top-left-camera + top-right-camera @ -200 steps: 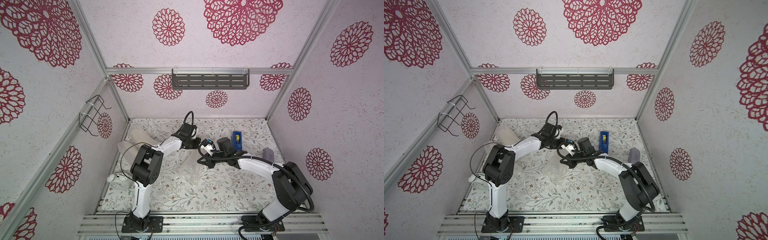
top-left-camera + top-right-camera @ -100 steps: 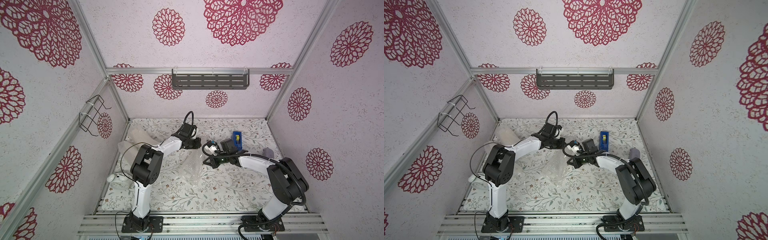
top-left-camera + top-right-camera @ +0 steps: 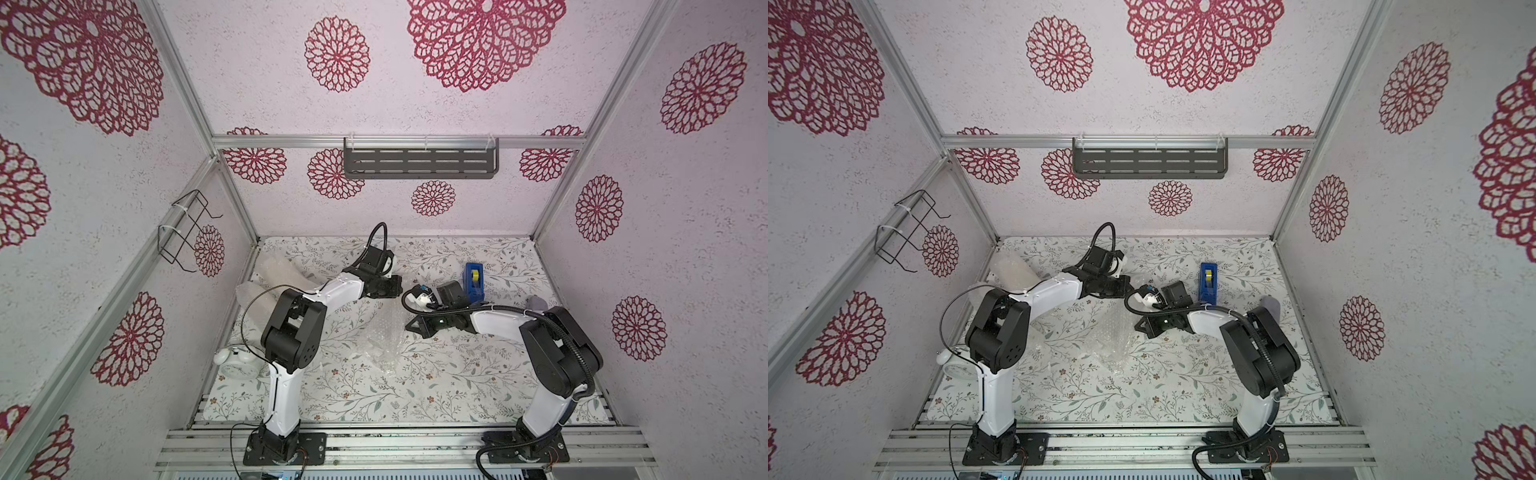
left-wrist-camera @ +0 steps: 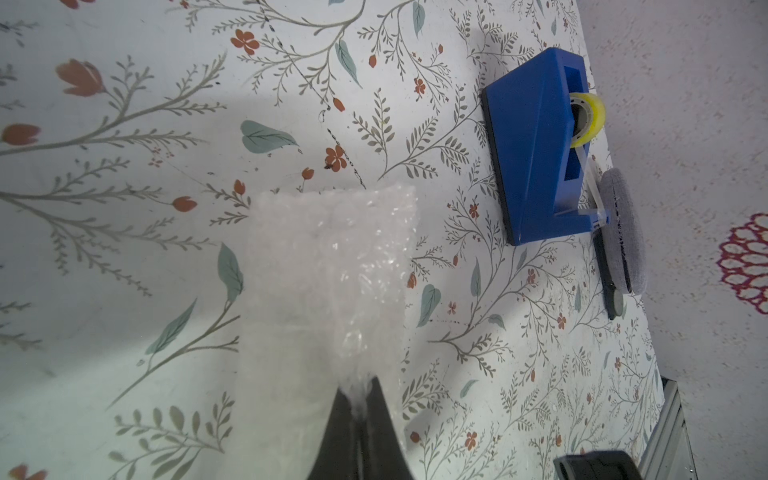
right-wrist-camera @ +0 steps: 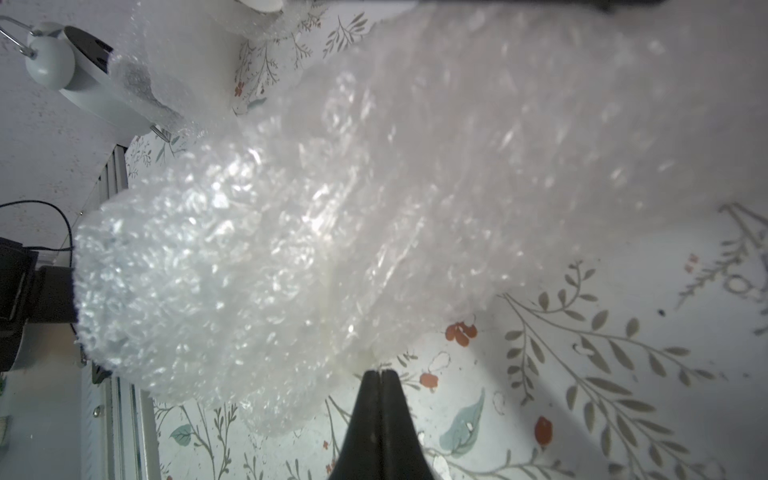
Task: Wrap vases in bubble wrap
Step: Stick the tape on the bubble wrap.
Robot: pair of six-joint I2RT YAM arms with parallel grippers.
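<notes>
Translucent bubble wrap (image 3: 380, 343) is lying crumpled in the middle of the flowered tabletop (image 3: 436, 390), between the two arms, and in both top views its far part is reaching up toward the two grippers. The left gripper (image 4: 360, 392) is pinching this sheet: in the left wrist view its two black fingertips are standing close together with a fold of the plastic caught between them, and the sheet is stretching away from there as a long strip above the tabletop. The right gripper (image 5: 380, 374) is pressed together too, and its tips are sitting right at the edge of the big shiny mass of wrap; whether a thin bit of plastic is caught between them I cannot tell. Whether a vase is lying inside this sheet is also not showing clearly. Two wrapped bundles (image 3: 276, 272) are lying at the far left corner of the tabletop, one beside the other, close to the left wall, and in the right wrist view a white body is showing through the plastic of one of them. A white alarm clock (image 3: 237, 365) is standing near them by the same wall, partly hidden behind the left arm. A blue tape dispenser (image 3: 474, 277) is standing at the far right part of the tabletop, just beside the wrist of the right arm, and it is carrying a yellowish tape roll (image 4: 586, 118). A grey round pad (image 4: 623, 237) is lying just beside the dispenser, close to the right wall
</notes>
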